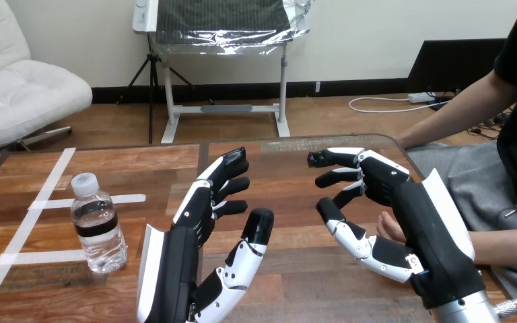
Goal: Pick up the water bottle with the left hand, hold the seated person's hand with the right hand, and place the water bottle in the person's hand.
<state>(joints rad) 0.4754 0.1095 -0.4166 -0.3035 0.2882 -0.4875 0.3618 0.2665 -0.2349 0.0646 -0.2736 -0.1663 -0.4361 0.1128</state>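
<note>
A clear water bottle with a white cap and a dark label band stands upright on the table's left part. My left hand hovers to its right, apart from it, with fingers straight and spread and the thumb out. At the right, my right hand is held with relaxed, slightly bent fingers and nothing in them. The person's hand rests on the table just behind my right hand's palm and is mostly hidden by it. I cannot tell whether the two touch.
White tape lines mark the wooden table around the bottle. The person's other arm reaches down beyond the table's far right corner.
</note>
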